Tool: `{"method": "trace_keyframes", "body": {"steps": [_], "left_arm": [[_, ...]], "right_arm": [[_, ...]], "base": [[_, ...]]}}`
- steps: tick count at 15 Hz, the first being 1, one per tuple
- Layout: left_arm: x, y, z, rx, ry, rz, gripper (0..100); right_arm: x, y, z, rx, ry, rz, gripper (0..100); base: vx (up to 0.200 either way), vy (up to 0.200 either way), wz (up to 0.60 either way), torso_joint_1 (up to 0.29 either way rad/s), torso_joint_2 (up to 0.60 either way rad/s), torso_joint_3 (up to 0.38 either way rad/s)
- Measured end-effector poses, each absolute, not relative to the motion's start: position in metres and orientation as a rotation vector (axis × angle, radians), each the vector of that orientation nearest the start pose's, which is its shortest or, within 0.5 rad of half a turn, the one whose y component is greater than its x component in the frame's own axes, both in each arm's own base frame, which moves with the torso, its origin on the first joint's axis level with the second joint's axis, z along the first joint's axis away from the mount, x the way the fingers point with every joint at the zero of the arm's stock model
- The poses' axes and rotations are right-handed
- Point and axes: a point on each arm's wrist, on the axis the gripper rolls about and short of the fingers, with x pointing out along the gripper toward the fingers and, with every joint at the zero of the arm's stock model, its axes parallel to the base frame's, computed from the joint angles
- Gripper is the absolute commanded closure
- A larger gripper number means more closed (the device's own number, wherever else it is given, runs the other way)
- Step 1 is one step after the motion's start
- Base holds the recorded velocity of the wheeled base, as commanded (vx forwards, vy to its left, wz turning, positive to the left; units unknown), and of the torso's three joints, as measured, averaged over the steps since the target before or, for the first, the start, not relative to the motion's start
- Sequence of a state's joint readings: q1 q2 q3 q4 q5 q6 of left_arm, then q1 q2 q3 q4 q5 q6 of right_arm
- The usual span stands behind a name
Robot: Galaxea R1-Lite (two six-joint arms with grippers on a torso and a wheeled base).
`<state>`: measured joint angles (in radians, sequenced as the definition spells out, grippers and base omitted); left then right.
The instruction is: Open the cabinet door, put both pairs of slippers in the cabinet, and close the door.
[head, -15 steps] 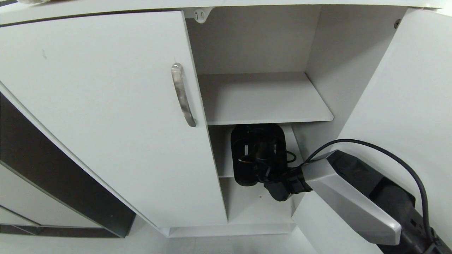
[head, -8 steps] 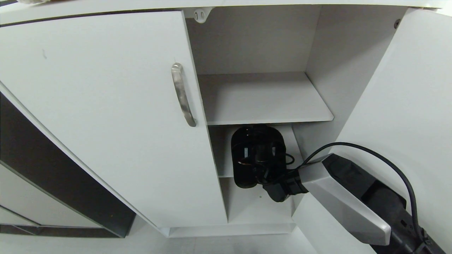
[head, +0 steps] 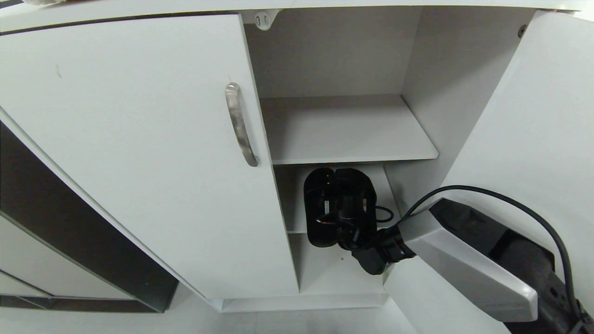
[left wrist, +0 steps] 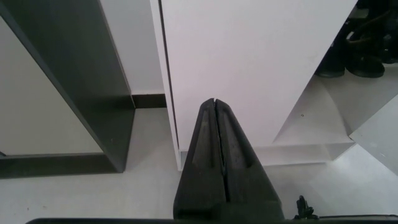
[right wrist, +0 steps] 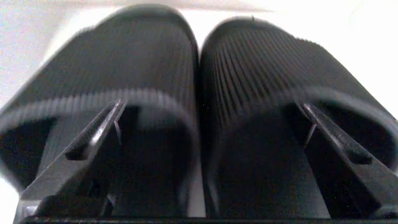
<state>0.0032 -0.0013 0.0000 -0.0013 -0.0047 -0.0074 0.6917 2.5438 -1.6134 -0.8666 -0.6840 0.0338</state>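
The pair of black slippers [head: 339, 204] sat side by side on the cabinet's [head: 445, 69] 2nd shelf down, behind its open door [head: 533, 139]. The right gripper [right wrist: 210, 109] was at the slippers with its fingers spread apart, 1 over each. The left gripper [left wrist: 214, 106], pressed together, hung before the cabinet's closed door [head: 130, 139].

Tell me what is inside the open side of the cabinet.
A pair of black slippers lies on the lower shelf, with the right gripper open at it. The closed left door covers the other side, so nothing behind it can be seen.
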Motion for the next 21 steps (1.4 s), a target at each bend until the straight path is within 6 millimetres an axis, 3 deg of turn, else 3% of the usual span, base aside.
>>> {"method": "trace_keyframes", "body": {"steps": [4, 9, 11, 14, 21], "left_arm": [[-0.023, 0.0, 0.076, -0.007, -0.003, -0.002, 100], [-0.023, 0.0, 0.076, -0.006, -0.003, -0.003, 100], [-0.023, 0.0, 0.076, -0.007, -0.003, -0.002, 100], [-0.023, 0.0, 0.076, -0.007, -0.003, -0.004, 100], [-0.023, 0.0, 0.076, -0.007, -0.003, -0.007, 100]], "right_arm": [[0.362, 0.31, 0.081, -0.002, 0.046, 0.055, 0], [0.272, 0.305, 0.104, -0.017, 0.093, 0.196, 0], [0.25, 0.3, 0.112, -0.005, 0.094, 0.248, 0], [0.242, 0.294, 0.12, 0.001, 0.087, 0.26, 0], [0.238, 0.292, 0.125, 0.007, 0.08, 0.263, 0]], "base": [[0.0, 0.0, 0.0, 0.0, 0.0, 0.0], [-0.12, 0.0, 0.0, 0.0, 0.0, 0.003], [-0.2, 0.0, 0.0, 0.0, 0.0, 0.002], [-0.2, 0.0, 0.0, -0.002, 0.0, 0.004], [0.0, 0.0, 0.0, 0.0, 0.0, 0.0]]}}
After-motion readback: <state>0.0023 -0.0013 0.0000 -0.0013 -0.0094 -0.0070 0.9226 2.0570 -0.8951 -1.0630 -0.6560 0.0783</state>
